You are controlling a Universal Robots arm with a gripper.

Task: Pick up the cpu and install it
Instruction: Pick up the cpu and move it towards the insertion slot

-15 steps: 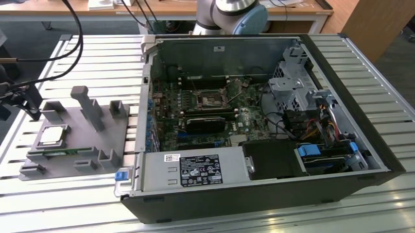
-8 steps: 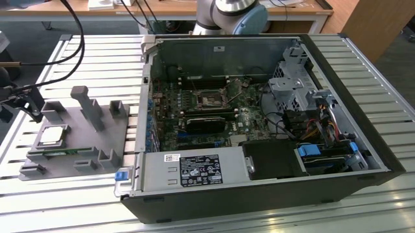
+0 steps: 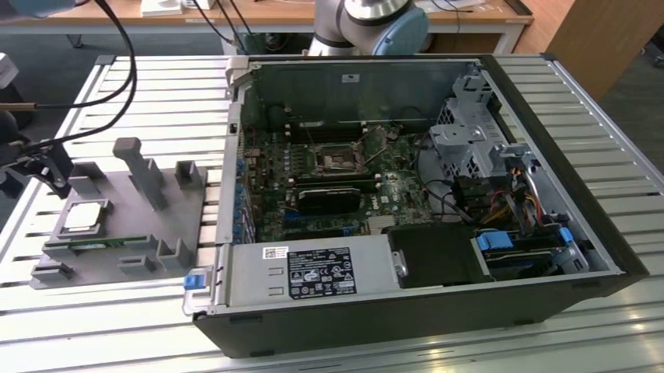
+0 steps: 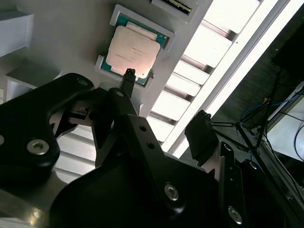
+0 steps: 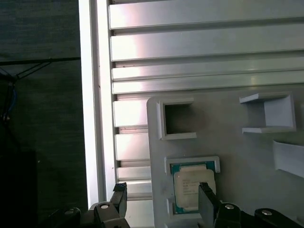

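Silver-grey metal is seen on the cpu [image 5: 192, 187], seated flat in the grey tray [image 3: 124, 221] on the tabletop [image 3: 135, 101]. The end effector [image 5: 162, 194] is spread wide above it, empty. Light, stiff and fragile handling is expected; opposite edges are best gripped.

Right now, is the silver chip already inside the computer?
No, the cpu lies in its pocket on the grey tray, outside the computer case.

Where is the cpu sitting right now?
The cpu sits in a recess on the grey tray, at the exterior view's left of the open computer case, beside the green memory stick, with the open claw close to it.
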